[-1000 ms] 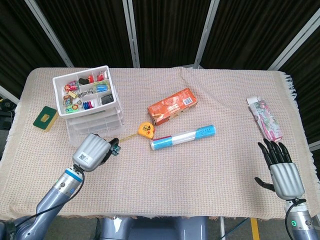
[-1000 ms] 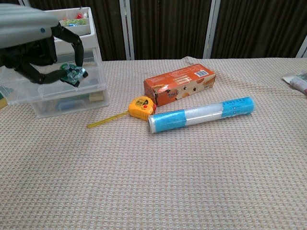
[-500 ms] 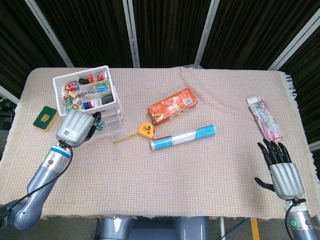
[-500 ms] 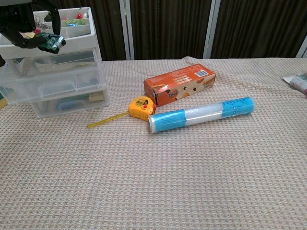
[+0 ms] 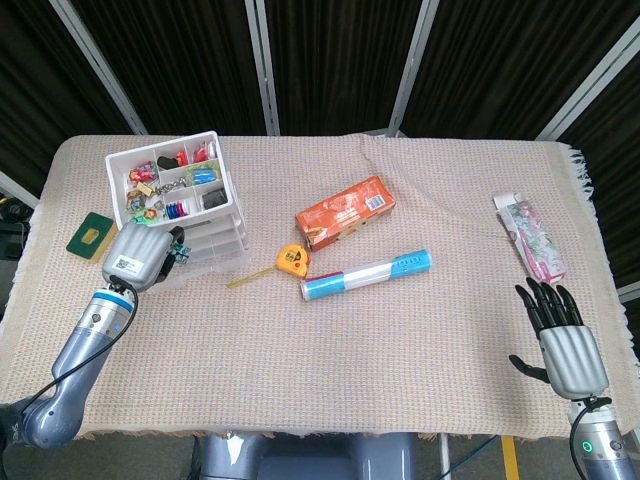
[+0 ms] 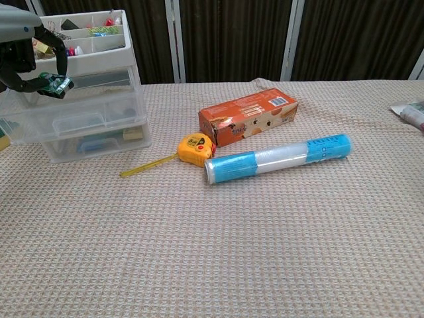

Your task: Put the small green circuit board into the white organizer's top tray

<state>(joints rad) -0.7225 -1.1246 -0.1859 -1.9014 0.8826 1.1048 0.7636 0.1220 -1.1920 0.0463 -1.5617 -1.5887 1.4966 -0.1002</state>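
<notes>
Circuit board point(image 6: 55, 84), small and green, is pinched in the left hand's point(image 5: 137, 254) fingers point(image 6: 61, 58), up off the tabletop point(image 5: 330, 360) right in front of the white organizer point(image 5: 185, 215) near the far left corner, about level with the upper drawers. Top tray point(image 5: 170, 182) is full of little colourful bits. Right hand point(image 5: 565, 340) sits at the near right corner, fingers spread, holding nothing. Tape measure point(image 5: 291, 260), blue tube point(image 5: 366, 274) and orange box point(image 5: 344, 211) lie mid-tabletop.
</notes>
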